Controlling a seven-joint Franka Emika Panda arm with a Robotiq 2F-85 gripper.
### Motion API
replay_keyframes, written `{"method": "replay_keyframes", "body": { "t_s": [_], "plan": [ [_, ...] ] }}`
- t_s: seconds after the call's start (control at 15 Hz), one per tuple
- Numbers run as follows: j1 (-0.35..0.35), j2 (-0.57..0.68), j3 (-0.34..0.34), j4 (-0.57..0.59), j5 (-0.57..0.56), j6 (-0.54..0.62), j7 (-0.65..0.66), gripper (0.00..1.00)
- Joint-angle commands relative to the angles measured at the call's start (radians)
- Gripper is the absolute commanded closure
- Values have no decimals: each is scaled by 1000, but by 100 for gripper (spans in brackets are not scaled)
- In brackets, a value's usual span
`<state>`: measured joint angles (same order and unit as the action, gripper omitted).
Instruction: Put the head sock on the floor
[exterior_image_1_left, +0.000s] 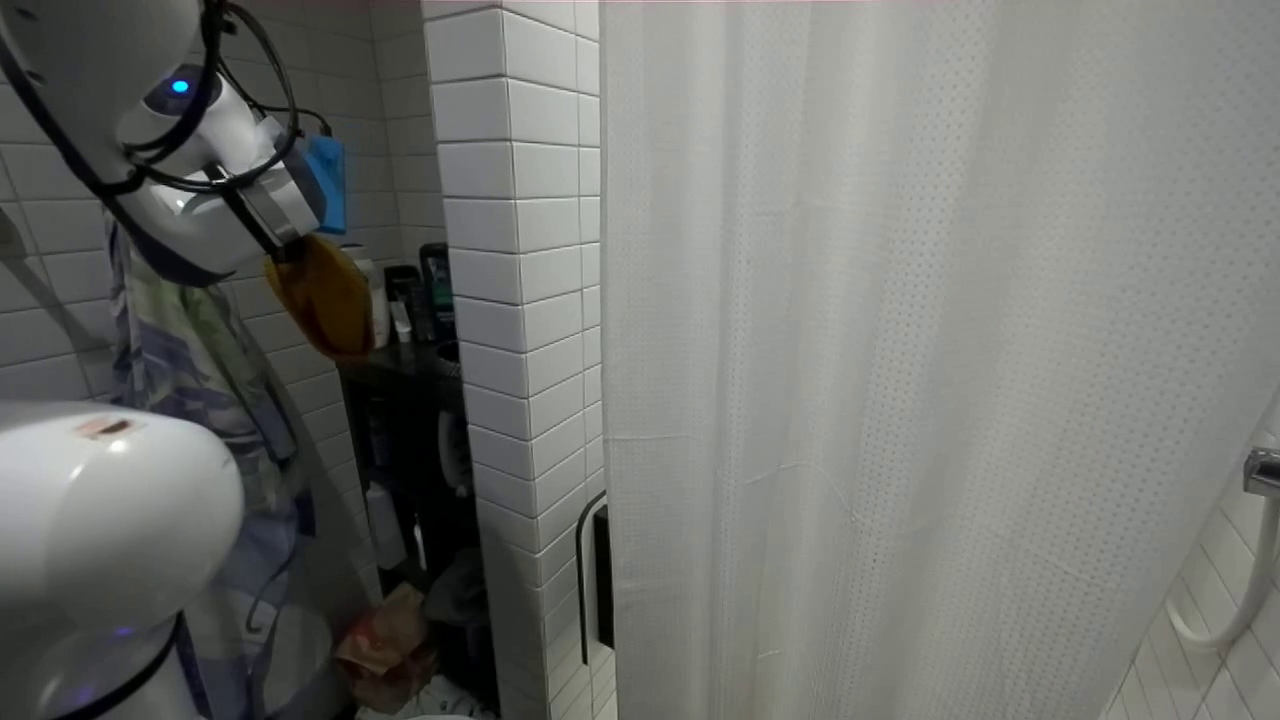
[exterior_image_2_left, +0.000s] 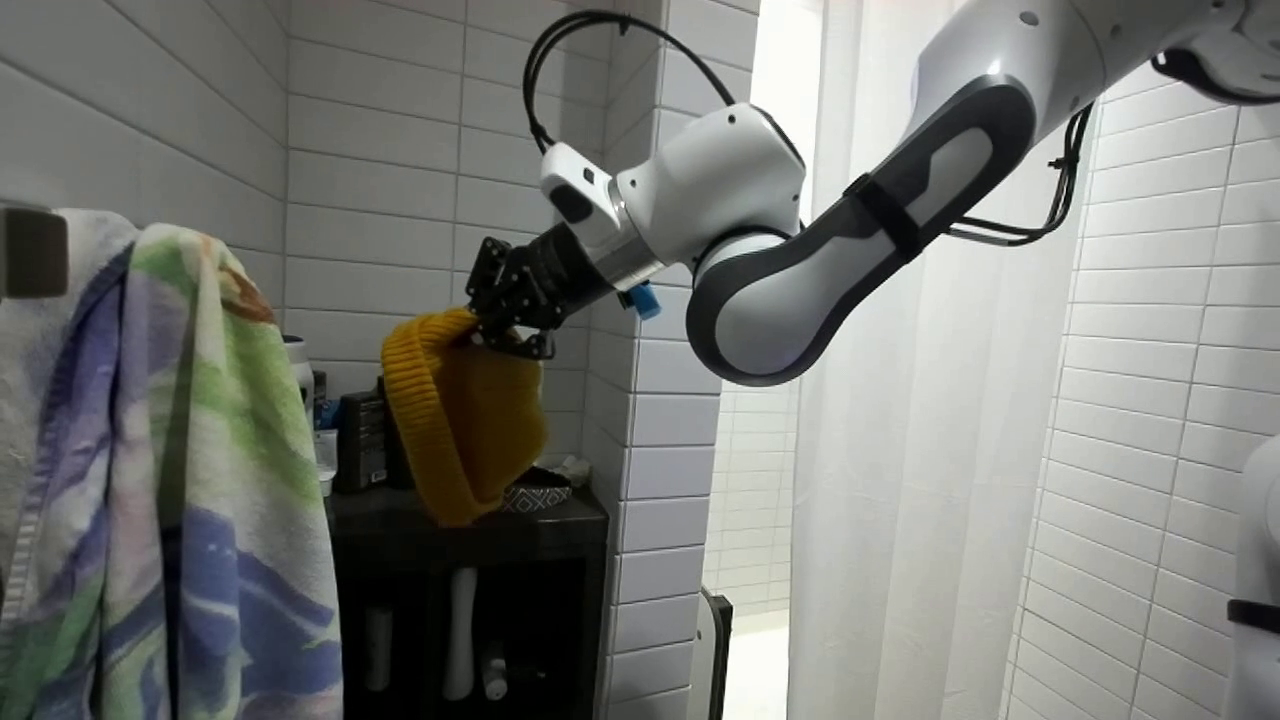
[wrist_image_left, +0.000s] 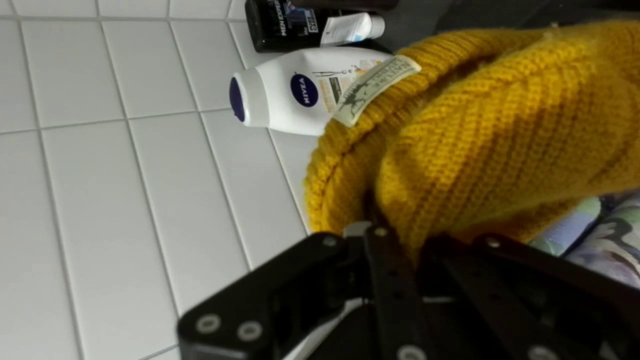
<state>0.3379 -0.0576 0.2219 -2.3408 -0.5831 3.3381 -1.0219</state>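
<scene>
Warily, I held the head sock (exterior_image_2_left: 470, 420) pinched in the gripper (exterior_image_2_left: 497, 332) by the shelf (exterior_image_2_left: 560, 545), where a sideways swing could topple a bottle (wrist_image_left: 305, 92).

the mustard knit head sock (exterior_image_2_left: 480, 430) hangs tilted, gripped near its top by the tool (wrist_image_left: 411, 247).

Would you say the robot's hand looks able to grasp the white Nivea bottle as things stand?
Probably not: the hand is closed on the mustard head sock, which also hides part of the Nivea bottle in the wrist view.
</scene>
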Motion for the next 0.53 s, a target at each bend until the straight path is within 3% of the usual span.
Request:
{"method": "replay_keyframes", "body": {
  "t_s": [0.0, 0.47],
  "plan": [
    [-15, 1, 34, 5, -5, -53, 35, 99],
    [-12, -1, 53, -1, 32, -53, 148, 99]
  ]
}}
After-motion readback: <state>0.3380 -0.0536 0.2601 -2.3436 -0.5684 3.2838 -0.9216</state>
